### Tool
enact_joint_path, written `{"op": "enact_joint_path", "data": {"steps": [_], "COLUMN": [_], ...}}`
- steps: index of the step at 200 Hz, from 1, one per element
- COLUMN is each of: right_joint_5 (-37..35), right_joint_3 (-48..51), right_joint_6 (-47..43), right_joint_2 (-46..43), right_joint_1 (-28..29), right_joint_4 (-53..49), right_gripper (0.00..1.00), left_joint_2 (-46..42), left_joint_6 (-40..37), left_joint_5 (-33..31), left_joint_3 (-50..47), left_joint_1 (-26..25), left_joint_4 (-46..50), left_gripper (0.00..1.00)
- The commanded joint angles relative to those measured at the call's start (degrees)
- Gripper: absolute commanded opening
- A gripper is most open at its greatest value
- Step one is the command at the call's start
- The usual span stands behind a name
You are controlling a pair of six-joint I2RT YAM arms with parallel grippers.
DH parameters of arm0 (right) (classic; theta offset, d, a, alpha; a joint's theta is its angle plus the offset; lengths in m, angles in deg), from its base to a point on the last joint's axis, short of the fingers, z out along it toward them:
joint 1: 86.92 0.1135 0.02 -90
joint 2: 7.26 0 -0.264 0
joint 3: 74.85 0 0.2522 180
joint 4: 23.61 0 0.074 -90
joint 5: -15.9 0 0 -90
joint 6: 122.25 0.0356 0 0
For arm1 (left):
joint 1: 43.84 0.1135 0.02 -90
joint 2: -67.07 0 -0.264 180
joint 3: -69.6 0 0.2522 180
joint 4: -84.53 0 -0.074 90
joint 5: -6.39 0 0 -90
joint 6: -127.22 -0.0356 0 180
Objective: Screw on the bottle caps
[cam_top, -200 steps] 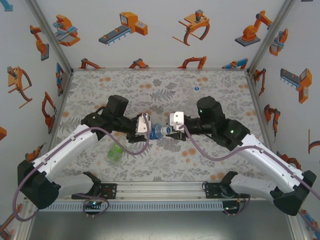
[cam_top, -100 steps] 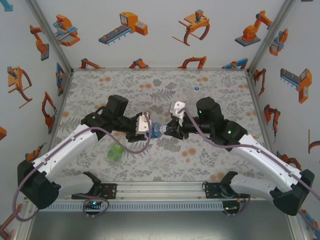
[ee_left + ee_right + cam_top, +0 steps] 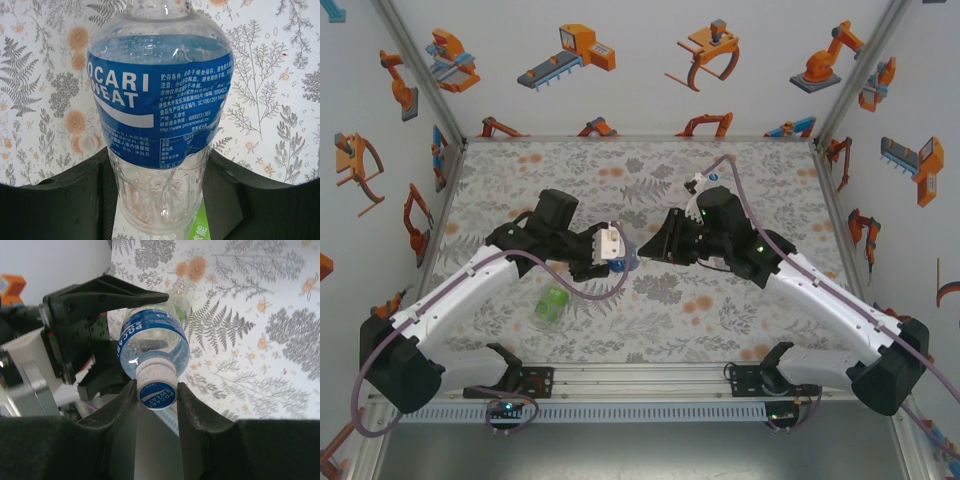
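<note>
A clear bottle with a blue label (image 3: 160, 100) is held off the table, lying nearly level, its base between the jaws of my left gripper (image 3: 157, 200), which is shut on it. In the top view this bottle (image 3: 626, 263) bridges the left gripper (image 3: 616, 262) and the right gripper (image 3: 655, 250). A whitish cap with a blue top (image 3: 156, 387) sits on the bottle's neck (image 3: 155, 337). My right gripper (image 3: 156, 390) is shut on that cap, one finger on each side. The green-label bottle (image 3: 551, 305) lies on the table below the left arm.
The flower-patterned table (image 3: 750, 310) is walled on three sides by panels with orange robot pictures. A metal rail (image 3: 640, 380) with the arm bases runs along the near edge. Both forearms meet over the table's middle.
The right gripper has closed on the cap, and its wrist has rolled round, swinging its white block from the top towards the far side. The left arm and bottle barely moved.
</note>
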Motion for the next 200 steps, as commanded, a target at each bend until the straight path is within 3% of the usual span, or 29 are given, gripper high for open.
{"op": "enact_joint_path", "data": {"steps": [1,10,19,36,58,78,138,170,200], "right_joint_5": [-1.41,-1.35,-1.33,-1.80,-2.24,-2.70,-1.45,6.14,17.60], "right_joint_3": [0.29,-0.04,-0.62,-2.01,-4.30,-6.36,-6.43,-5.06,-3.17], "right_joint_6": [8.88,8.51,7.45,3.28,-7.13,-18.45,-51.62,-66.18,-80.06], "right_joint_2": [1.79,1.96,2.12,1.80,0.19,-2.19,-8.17,-10.23,-11.04], "right_joint_1": [-0.13,-0.11,-0.11,-0.13,-0.19,-0.21,-0.32,-0.30,-0.22], "right_joint_4": [-1.04,-0.98,-1.02,-1.03,-1.47,-3.35,-6.43,-5.08,-5.13], "right_gripper": [0.00,0.00,0.07,0.28,0.52,0.62,0.66,0.64,0.62], "left_joint_2": [-0.48,-0.40,-0.32,-0.25,-0.33,-0.62,-0.89,-1.74,-2.77], "left_joint_6": [0.14,0.07,0.09,-0.02,-0.02,-0.22,-0.63,-0.75,-1.61], "left_joint_5": [6.51,6.47,6.36,5.99,5.72,5.80,6.12,6.24,6.20], "left_joint_3": [1.77,1.77,1.66,1.51,1.38,1.42,1.42,1.10,0.83], "left_joint_1": [-1.13,-1.10,-1.11,-1.12,-1.10,-1.16,-1.10,-1.13,-1.13], "left_joint_4": [-4.80,-4.80,-4.80,-4.78,-4.63,-4.28,-3.83,-3.31,-2.93], "left_gripper": [0.00,0.00,0.00,0.00,0.00,0.00,0.00,0.00,0.00]}}
